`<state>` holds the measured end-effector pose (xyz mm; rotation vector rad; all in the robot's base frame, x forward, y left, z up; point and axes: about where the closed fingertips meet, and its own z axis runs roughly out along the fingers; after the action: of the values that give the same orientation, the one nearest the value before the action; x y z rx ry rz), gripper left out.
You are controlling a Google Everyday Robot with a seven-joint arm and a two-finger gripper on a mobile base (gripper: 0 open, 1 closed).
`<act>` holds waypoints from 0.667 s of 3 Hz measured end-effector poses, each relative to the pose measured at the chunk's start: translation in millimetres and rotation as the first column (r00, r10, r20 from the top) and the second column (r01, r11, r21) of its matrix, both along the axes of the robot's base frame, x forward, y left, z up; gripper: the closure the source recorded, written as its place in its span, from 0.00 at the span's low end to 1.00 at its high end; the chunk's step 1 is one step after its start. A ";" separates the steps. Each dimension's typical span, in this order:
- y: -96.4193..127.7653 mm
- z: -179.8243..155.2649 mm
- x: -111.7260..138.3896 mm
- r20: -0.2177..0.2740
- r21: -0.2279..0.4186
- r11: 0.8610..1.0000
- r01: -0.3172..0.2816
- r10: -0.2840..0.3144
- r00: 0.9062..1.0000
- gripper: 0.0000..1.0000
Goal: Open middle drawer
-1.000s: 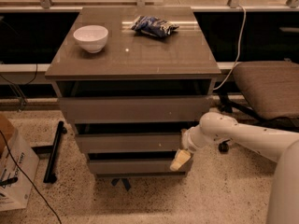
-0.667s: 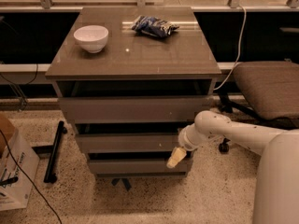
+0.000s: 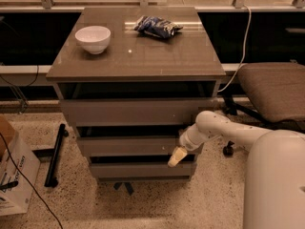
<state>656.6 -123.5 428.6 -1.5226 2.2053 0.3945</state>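
Observation:
The cabinet has three flat grey-brown drawer fronts. The middle drawer (image 3: 128,146) is the second panel, with a dark gap above it. My gripper (image 3: 174,157) hangs at the end of the white arm (image 3: 214,128), which reaches in from the right. It sits in front of the middle drawer's lower right corner, just above the lowest drawer (image 3: 138,170). The top drawer (image 3: 138,111) is the tallest panel.
A white bowl (image 3: 93,38) and a blue snack bag (image 3: 157,26) lie on the cabinet top (image 3: 138,56). A brown office chair (image 3: 271,89) stands at the right. A cardboard box (image 3: 14,171) and black bar (image 3: 55,154) are on the floor at the left.
The gripper has shifted a little to the left along the drawer fronts, from the right edge toward the middle drawer's lower right corner.

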 end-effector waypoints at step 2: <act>-6.1 -4.4 -10.7 -0.033 0.005 1.000 -0.004 0.004 0.999 0.57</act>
<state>646.0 -129.6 424.3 -1.5291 2.2251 0.4285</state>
